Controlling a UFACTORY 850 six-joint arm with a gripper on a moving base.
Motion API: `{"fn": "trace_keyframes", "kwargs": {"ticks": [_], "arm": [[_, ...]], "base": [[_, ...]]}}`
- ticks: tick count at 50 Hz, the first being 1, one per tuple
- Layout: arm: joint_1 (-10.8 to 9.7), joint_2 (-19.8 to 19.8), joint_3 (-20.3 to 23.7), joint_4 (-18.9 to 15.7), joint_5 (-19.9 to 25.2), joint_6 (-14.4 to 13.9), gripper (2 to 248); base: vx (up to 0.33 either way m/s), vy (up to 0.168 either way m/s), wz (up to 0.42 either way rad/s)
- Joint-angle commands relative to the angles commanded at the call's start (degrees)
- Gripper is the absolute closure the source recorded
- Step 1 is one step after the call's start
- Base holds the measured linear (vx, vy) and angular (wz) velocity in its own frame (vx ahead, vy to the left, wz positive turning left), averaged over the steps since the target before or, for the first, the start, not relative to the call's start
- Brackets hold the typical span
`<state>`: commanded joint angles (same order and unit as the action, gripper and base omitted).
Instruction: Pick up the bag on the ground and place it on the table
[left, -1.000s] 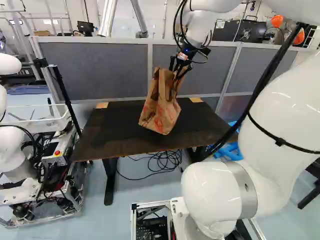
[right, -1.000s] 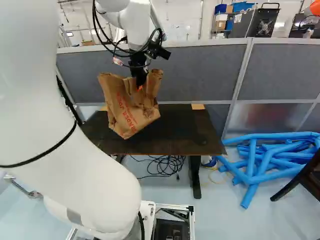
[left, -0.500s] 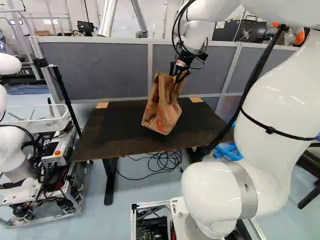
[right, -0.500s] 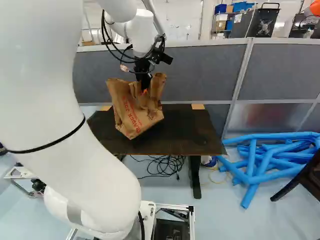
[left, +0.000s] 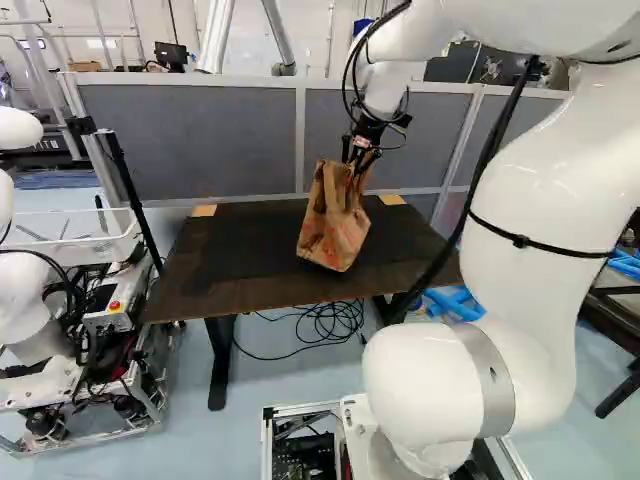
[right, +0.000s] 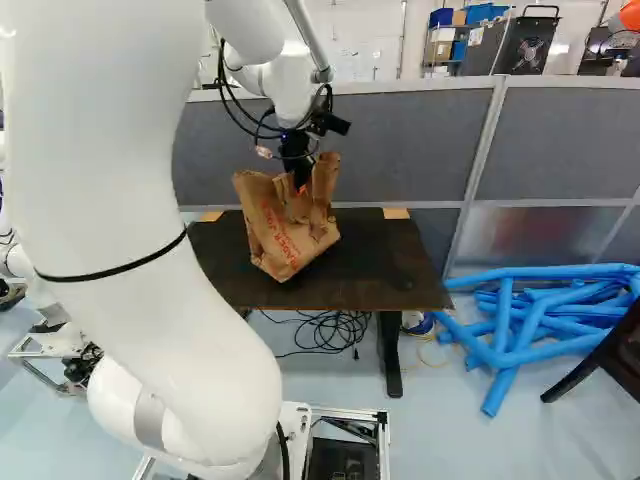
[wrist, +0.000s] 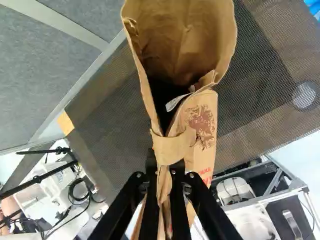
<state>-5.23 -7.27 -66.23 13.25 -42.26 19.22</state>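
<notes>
A brown paper bag (left: 335, 225) hangs above the dark top of the table (left: 225, 260), over its middle part in the left base view, tilted so that one lower corner points down; whether that corner touches the table cannot be told. The black gripper (left: 357, 167) comes down from above the table, at the bag's upper edge. Its fingers (wrist: 178, 182) are drawn nearly together, with a folded strip of the bag's paper pinched between them. The bag's mouth stands wide open ahead of them, and something pale shows in its dark inside. Two tan patches (left: 204, 210) (right: 396, 213) mark the table's far corners. Behind the table runs a grey partition (right: 410, 140), and under it a tangle of black cables (right: 325, 330) lies on the floor (right: 450, 440). Blue tubes (right: 530, 320) are heaped to the right of the table in the right base view, with part of a dark chair (right: 610, 355) beside them. To the left of the table in the left base view stands another robot (left: 25, 310), near a black upright pole (left: 132, 200).
</notes>
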Motion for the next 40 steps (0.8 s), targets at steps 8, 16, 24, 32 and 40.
{"fn": "trace_keyframes", "kwargs": {"ticks": [8,16,24,32,40], "arm": [[0.0,-1.4,-0.2,-1.7,1.4,0.0,229],[0.0,-2.8,-0.4,-3.4,2.6,0.0,229],[0.0,-4.1,-0.5,-4.5,3.4,0.0,229],[0.0,-5.4,-0.7,-5.3,4.0,0.0,229],[0.0,-6.7,-0.8,-5.9,4.6,0.0,229]], "base": [[0.000,0.000,0.000],[0.000,0.000,0.000],[0.000,0.000,0.000],[0.000,0.000,0.000],[0.000,0.000,0.000]]}}
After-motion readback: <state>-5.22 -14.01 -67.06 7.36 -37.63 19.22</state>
